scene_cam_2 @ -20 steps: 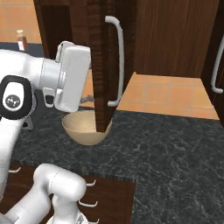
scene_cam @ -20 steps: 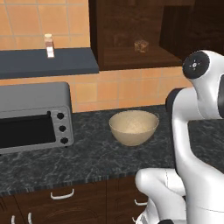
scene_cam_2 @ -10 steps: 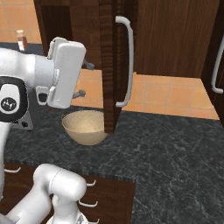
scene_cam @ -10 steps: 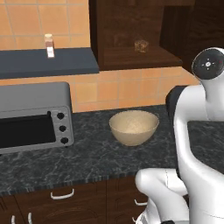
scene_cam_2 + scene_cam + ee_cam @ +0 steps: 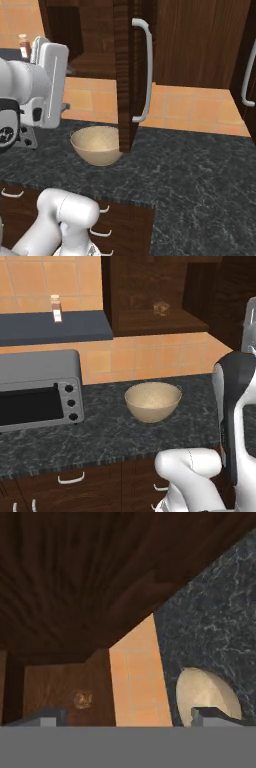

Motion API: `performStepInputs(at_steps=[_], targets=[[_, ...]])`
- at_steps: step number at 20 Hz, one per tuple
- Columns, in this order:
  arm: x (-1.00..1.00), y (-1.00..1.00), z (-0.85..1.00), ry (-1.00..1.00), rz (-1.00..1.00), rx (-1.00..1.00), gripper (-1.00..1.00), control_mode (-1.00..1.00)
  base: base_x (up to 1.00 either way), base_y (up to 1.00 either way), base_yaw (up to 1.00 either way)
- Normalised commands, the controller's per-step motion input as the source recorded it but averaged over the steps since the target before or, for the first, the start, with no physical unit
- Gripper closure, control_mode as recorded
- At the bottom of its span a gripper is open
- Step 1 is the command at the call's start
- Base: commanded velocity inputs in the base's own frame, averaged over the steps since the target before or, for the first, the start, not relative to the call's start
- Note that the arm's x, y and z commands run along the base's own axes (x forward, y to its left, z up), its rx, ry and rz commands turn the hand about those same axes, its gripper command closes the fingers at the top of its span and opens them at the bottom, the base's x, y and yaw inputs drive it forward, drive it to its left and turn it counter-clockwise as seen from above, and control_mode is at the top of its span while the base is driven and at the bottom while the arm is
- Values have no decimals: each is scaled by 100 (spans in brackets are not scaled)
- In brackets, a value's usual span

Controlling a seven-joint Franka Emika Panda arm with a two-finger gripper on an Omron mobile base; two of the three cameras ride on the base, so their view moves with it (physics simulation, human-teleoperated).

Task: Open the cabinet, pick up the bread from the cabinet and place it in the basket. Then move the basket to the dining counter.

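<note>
The cabinet (image 5: 150,291) stands open, its door (image 5: 125,75) swung out edge-on with the silver bar handle (image 5: 145,70) facing right. The bread (image 5: 161,308), a small brown lump, sits on the cabinet shelf; the hand view has the bread (image 5: 83,699) at lower left. Below it, the tan basket (image 5: 152,401) rests on the black granite counter, also seen as the basket (image 5: 97,145) and the basket (image 5: 207,699). My gripper (image 5: 130,718) is open, empty, with its fingertips (image 5: 47,717) wide apart, aimed at the cabinet from a distance. The arm's white wrist (image 5: 50,85) hangs left of the door. The dining counter is out of view.
A grey toaster oven (image 5: 37,388) stands at the counter's left. A small shaker bottle (image 5: 56,308) sits on the dark shelf (image 5: 55,328) above it. Lower drawers (image 5: 100,220) run under the counter. Another cabinet handle (image 5: 246,75) is at far right.
The cabinet door has swung further open. My hand has drawn back leftward from the door in the right base view, and the arm has shifted right in the left base view. The gripper stays open.
</note>
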Motion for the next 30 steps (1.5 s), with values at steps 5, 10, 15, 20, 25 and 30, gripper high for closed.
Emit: performStepInputs(at_steps=[5, 10, 15, 20, 25, 30], targets=[[-8, 17, 5, 24, 77, -27, -100, -100, 0, 0, 0], [-7, 20, 0, 9, 72, -47, -100, -100, 0, 0, 0], [12, 29, -6, -10, 58, -49, -100, -100, 0, 0, 0], [86, 28, -28, -46, 35, -33, -100, -100, 0, 0, 0], [81, 19, -43, -57, 18, -29, -100, -100, 0, 0, 0], [94, 0, 30, 9, 9, -25, -100, -100, 0, 0, 0]])
